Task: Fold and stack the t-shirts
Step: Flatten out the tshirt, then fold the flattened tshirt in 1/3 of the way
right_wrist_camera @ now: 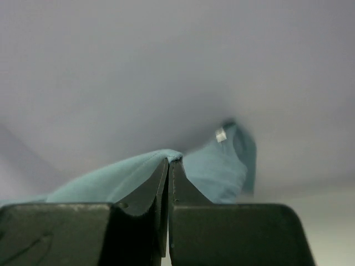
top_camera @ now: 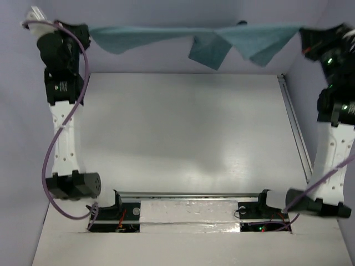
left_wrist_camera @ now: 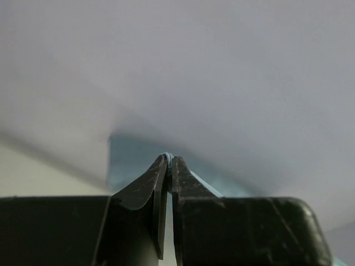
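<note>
Looks like a robot lab test cell. Bare white table (top_camera: 183, 144) below the raised jaws, plain pale walls (top_camera: 166, 14) close behind them, a metal rail (top_camera: 295, 130) under the right-hand jaws, a purple cable (top_camera: 52, 149) looped beside the left arm (top_camera: 65, 130).

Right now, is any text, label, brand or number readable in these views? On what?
None can be read.
White label on the teal t-shirt: too small and blurred to read.
</note>
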Controlling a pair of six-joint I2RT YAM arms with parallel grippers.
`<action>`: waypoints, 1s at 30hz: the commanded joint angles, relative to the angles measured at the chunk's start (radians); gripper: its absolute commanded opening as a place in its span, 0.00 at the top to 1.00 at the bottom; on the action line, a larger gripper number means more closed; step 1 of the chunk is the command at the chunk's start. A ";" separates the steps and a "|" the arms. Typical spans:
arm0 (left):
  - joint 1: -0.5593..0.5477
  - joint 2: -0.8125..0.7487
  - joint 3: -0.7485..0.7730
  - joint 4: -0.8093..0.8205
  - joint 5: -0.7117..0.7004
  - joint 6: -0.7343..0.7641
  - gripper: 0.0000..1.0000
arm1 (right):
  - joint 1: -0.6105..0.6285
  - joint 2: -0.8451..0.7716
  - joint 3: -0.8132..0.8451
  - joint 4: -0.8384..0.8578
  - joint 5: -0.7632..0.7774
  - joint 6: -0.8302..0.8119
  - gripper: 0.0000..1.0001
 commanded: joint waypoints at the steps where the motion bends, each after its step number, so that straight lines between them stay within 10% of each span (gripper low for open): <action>1: 0.008 -0.156 -0.266 0.049 -0.101 0.113 1.00 | -0.003 -0.158 -0.414 -0.066 -0.066 -0.047 1.00; 8: -0.003 -0.426 -1.050 0.098 -0.210 0.122 1.00 | 0.103 -0.514 -1.200 -0.219 0.003 -0.096 1.00; 14: -0.003 -0.510 -1.386 0.068 -0.261 0.062 1.00 | 0.103 -0.579 -1.345 -0.412 -0.112 -0.042 1.00; 30: 0.008 -0.486 -1.299 -0.024 -0.240 0.028 1.00 | 0.121 -0.361 -1.057 -0.360 -0.063 -0.059 1.00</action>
